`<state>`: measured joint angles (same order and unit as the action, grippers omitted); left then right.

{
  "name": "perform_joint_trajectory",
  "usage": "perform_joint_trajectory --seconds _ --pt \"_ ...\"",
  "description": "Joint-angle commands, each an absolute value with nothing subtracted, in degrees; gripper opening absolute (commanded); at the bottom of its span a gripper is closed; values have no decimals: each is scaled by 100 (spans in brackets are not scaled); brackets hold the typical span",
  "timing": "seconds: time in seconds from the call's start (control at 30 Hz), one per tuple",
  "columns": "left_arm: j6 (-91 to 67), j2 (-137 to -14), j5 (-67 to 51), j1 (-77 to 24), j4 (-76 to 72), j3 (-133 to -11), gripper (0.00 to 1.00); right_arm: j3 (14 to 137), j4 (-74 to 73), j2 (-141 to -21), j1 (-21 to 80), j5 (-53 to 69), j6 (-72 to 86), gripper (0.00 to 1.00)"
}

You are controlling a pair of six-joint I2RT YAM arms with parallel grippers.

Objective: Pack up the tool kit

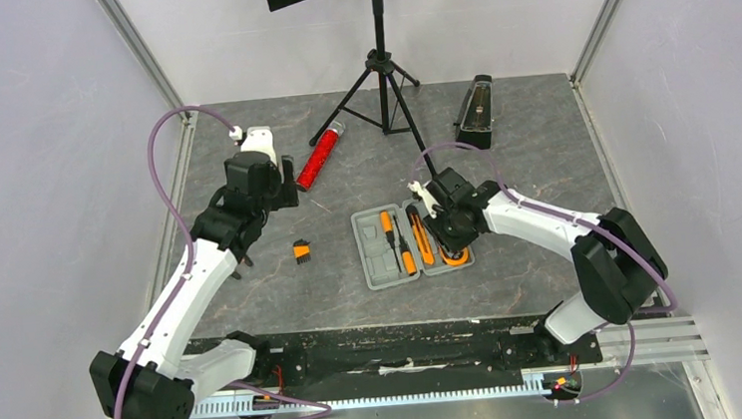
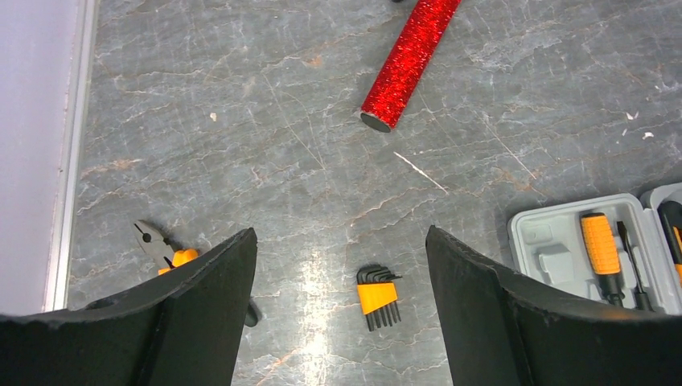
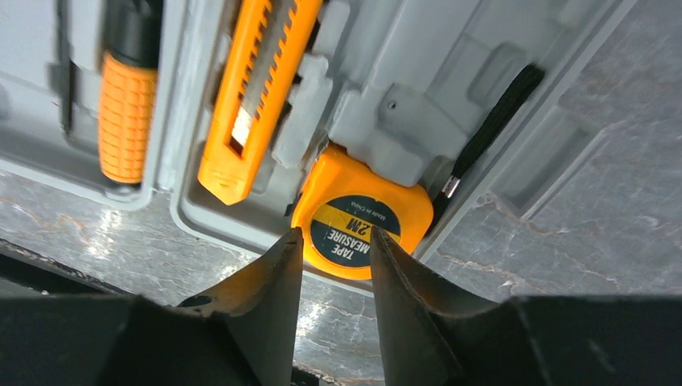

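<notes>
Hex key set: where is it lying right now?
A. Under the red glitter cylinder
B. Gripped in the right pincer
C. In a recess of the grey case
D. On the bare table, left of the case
D: the hex key set lies on the table, apart from the grey case and under the open left pincer.

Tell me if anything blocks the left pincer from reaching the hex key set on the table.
Nothing visible does. In the wrist view the hex key set lies on the table, framed by the open left pincer. The pliers lie off to the side, the red cylinder farther away.
</notes>
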<state>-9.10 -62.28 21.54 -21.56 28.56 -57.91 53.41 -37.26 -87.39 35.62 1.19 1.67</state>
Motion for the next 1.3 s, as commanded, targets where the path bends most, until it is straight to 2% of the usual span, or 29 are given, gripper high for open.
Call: perform_joint_trajectory --seconds 0.0,0.17,0.37,0.53,0.77,1.07,1.27 --pt "-936 -6203 1997 -2134 2596 -5797 83 6010 -3455 -8347 3576 35 90 41" --pt "-1124 -6376 1960 -2126 2657 -5814 84 6068 -3302 -7863 3451 -151 95 47" --pt "-1686 -6600 2017 -1873 3011 -5717 84 5405 -2761 -7457 3351 -18 94 52" --pt "-2292 -6785 1929 -946 3392 -5234 86 4778 -2100 -7257 3308 379 114 56" --pt "-2814 -7239 1702 295 2929 -4597 86 4228 -1504 -6963 3230 776 -115 58" --pt "-3128 -8756 1764 581 2591 -5000 69 3822 -1131 -6491 3226 600 -101 62" --pt "-3169 -9171 1675 842 2476 -5043 56 3703 -1207 -6333 3122 517 -68 62"
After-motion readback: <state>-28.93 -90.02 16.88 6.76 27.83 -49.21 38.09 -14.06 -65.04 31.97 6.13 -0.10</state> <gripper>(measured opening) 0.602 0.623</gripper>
